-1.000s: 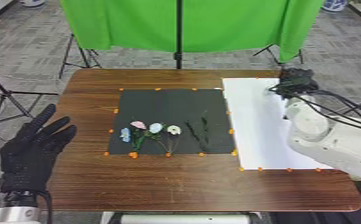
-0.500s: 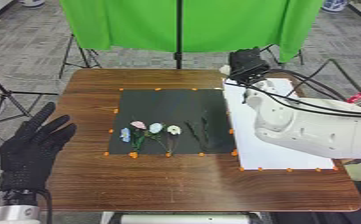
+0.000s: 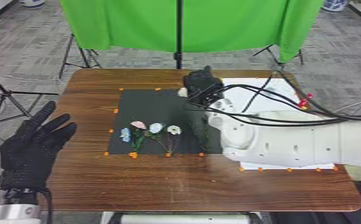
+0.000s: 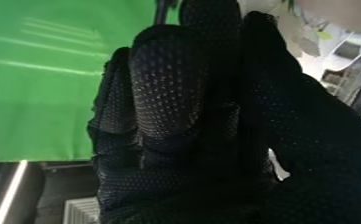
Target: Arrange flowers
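Pinching a small whitish flower (image 3: pixel 183 92) in our right hand (image 3: pixel 202 82), we hold it over the far side of the black square mat (image 3: pixel 145 106), presumably so its bloom clears the pink, blue and white flowers (image 3: pixel 156 128) lying on the mat's near half.

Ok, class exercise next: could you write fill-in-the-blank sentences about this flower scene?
The square sheet under the small pink flower is ____.
The small blue flower lies to the ____ of the pink one.
The black-gloved hand over the square sheet's far edge is the robot's ____ hand.
The cloth hanging beyond the brown wooden table is ____.

Missing words: black; left; right; green
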`<action>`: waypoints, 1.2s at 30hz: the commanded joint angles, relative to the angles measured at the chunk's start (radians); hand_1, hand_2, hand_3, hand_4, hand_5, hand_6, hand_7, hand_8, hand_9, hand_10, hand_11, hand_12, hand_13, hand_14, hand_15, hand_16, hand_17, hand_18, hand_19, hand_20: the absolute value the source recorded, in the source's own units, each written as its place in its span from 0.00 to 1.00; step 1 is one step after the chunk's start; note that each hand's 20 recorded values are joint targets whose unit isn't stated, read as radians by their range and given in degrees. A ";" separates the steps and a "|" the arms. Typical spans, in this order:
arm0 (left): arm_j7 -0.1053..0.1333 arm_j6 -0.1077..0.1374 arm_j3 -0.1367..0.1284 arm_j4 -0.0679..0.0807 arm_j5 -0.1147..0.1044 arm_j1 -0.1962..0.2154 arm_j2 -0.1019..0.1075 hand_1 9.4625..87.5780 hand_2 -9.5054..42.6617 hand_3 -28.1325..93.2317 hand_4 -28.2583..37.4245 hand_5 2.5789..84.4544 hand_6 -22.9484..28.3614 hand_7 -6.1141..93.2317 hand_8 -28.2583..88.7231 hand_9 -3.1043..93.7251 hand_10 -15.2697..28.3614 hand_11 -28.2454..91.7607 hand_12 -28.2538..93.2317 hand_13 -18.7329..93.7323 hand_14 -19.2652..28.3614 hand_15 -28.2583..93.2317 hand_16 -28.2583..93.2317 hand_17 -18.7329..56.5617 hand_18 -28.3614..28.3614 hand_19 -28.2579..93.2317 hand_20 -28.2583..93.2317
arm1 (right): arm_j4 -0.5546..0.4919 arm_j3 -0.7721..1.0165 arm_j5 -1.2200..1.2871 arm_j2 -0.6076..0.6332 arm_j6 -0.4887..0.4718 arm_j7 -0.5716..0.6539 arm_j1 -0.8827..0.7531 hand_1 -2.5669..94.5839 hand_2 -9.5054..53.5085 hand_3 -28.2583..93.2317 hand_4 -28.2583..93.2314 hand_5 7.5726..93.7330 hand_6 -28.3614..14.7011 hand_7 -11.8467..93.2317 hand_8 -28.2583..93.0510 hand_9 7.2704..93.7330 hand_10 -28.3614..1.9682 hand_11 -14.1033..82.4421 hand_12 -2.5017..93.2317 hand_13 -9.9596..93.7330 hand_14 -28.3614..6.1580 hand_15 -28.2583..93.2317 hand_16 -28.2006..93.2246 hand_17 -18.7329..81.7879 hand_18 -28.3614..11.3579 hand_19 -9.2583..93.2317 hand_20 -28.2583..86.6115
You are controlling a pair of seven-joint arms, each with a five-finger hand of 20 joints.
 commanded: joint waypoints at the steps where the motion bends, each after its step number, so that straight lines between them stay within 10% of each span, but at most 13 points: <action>1: -0.004 -0.007 0.006 0.004 0.002 0.013 -0.003 0.15 0.31 0.88 0.01 0.38 0.61 0.18 0.17 0.36 0.79 0.48 0.33 0.37 0.98 0.74 0.13 0.12 0.87 0.68 0.47 | 0.001 -0.030 -0.011 0.008 -0.039 -0.009 -0.005 0.56 0.00 0.82 0.00 0.90 0.75 0.29 0.24 1.00 0.77 0.32 0.31 0.89 0.74 0.73 0.40 0.50 0.29 0.93 0.42; 36: -0.046 -0.017 0.008 0.012 0.009 -0.007 -0.011 0.16 0.31 0.88 0.01 0.39 0.62 0.17 0.17 0.36 0.81 0.46 0.33 0.36 0.99 0.73 0.14 0.11 0.88 0.67 0.47 | -0.038 -0.081 0.015 0.027 -0.064 -0.043 0.012 0.45 0.00 0.88 0.00 0.74 0.71 0.31 0.20 0.90 0.69 0.38 0.26 0.82 0.69 0.76 0.38 0.45 0.27 0.89 0.48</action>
